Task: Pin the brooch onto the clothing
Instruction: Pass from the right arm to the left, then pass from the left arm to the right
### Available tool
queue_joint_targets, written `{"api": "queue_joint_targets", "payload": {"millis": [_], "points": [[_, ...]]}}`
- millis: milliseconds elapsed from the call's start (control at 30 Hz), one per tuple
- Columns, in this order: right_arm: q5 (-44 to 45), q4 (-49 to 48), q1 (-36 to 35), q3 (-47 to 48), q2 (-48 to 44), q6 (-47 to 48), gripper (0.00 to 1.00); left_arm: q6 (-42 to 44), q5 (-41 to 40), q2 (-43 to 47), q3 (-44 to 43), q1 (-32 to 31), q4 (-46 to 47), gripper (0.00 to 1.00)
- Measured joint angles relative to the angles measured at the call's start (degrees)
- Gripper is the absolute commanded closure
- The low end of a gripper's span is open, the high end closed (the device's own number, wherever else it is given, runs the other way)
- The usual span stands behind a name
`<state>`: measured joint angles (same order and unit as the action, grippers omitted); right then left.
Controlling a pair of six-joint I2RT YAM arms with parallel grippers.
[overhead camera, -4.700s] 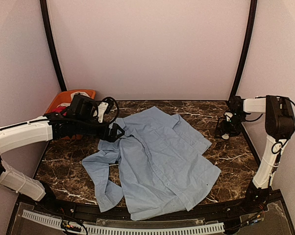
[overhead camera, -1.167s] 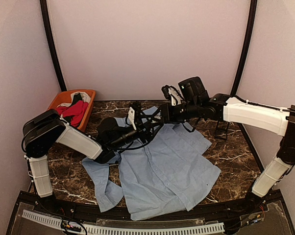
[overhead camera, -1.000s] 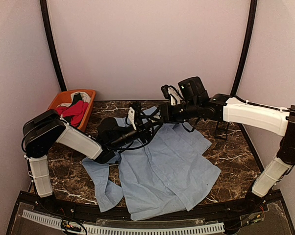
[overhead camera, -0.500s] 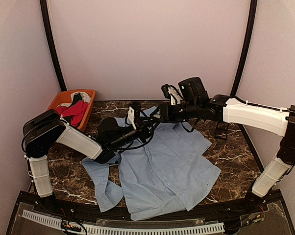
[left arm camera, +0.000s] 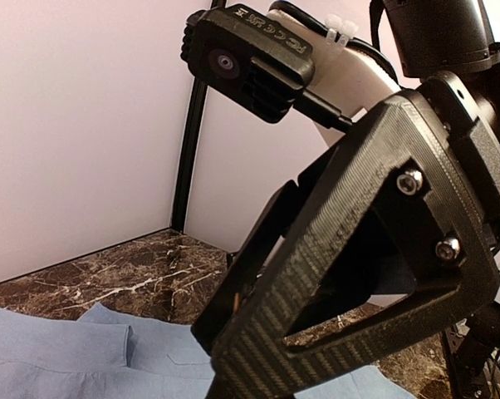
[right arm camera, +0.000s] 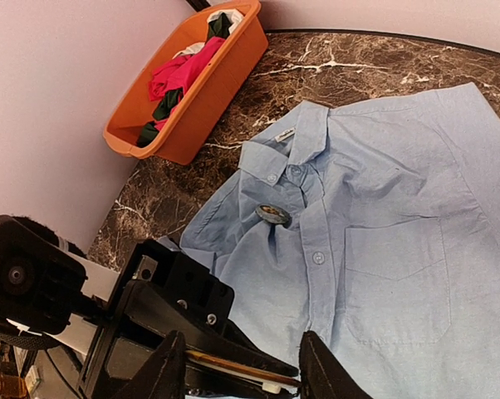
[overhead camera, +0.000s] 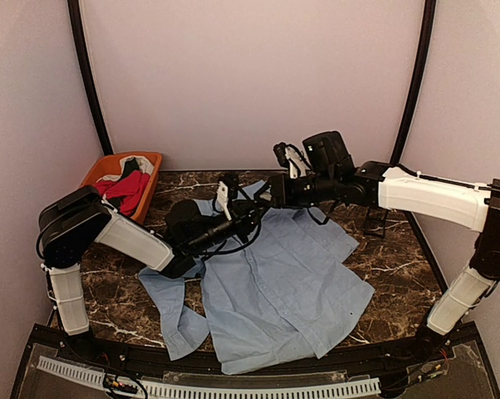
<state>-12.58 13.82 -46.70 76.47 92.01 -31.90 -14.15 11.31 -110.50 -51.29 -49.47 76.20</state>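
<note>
a dark marble table (overhead camera: 109,274) held the blue shirt (overhead camera: 275,283) spread flat at its middle, the brooch (right arm camera: 273,214) sitting just below the collar (right arm camera: 304,133). an orange basket (right arm camera: 213,91) of clothes (right arm camera: 179,75) stood in the far left corner by lilac walls (overhead camera: 250,83). the right gripper (right arm camera: 239,349) hung open; the left gripper (overhead camera: 248,216) was nearly closed.

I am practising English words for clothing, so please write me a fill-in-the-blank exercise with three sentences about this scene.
1. The shirt spread on the table is light ___.
2. The round brooch lies on the shirt just below its ___.
3. The red clothes are in a basket whose colour is ___.
Missing words: blue; collar; orange.
</note>
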Motion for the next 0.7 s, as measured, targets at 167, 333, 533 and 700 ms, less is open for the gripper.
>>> {"api": "queue_joint_targets", "payload": {"millis": [167,333,533,700], "points": [[-0.28,0.11,-0.02,-0.02,-0.42,0.24,0.45,-0.04,-0.22,0.00,0.00,0.00,0.17,0.99],[-0.92,0.92,-0.07,-0.02,-2.54,2.10,0.38,-0.74,-0.20,0.35,0.39,0.00,0.35,0.99],[-3.89,3.85,0.66,1.29,-5.75,9.46,0.39,-5.33,1.44,3.17,2.84,0.00,0.28,0.99],[-9.86,7.37,2.75,1.57,-8.26,20.92,0.39,-11.37,7.69,8.96,3.89,0.00,-0.28,0.99]]}}
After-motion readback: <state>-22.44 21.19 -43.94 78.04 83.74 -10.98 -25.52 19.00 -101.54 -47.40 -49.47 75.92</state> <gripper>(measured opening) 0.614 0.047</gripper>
